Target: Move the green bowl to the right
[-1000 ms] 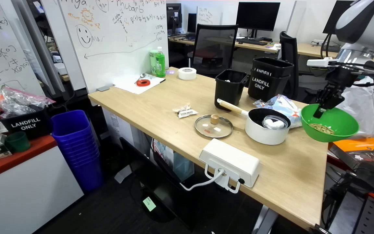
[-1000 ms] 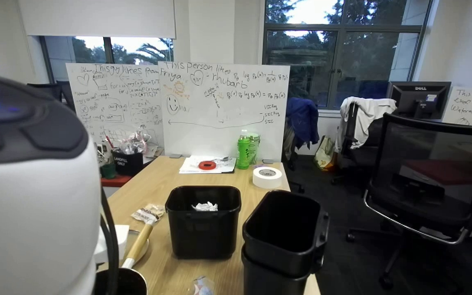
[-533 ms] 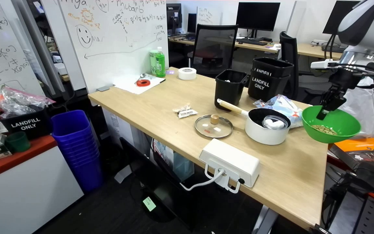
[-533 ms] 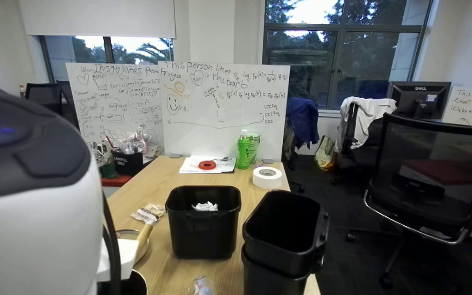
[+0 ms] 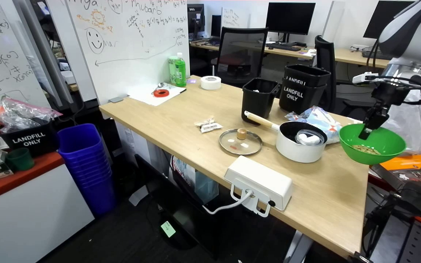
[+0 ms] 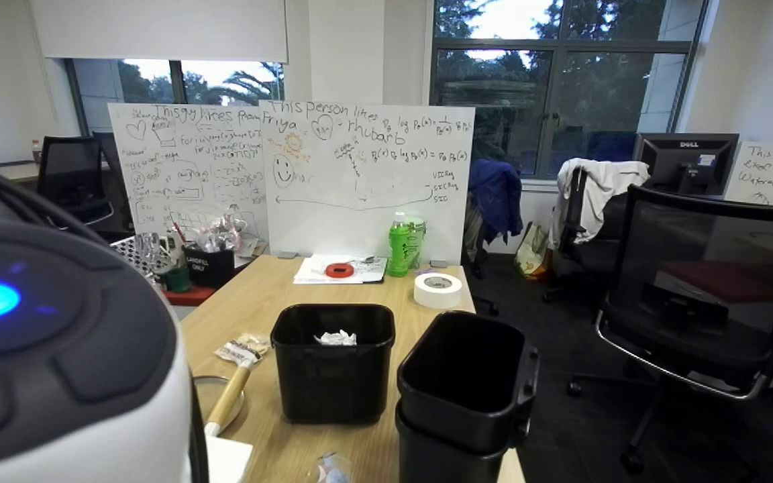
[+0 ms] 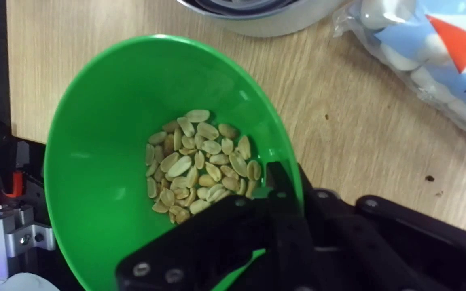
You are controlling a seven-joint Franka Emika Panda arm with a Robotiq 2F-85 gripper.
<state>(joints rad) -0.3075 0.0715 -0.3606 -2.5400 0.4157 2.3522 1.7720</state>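
Down they come, the arm (image 5: 408, 44) and the green bowl (image 5: 389, 143) a touch lower in an exterior view than a moment ago, and the claw (image 7: 290, 176) has a firm pinch, jaws closed on the bowl's wall, 1 inside, 1 outside! Pale nuts (image 7: 199, 160) lie in the bowl, which is at the end of the worktop (image 5: 327, 197), near the white pot (image 5: 298, 151); whether it rests there, I cannot tell.
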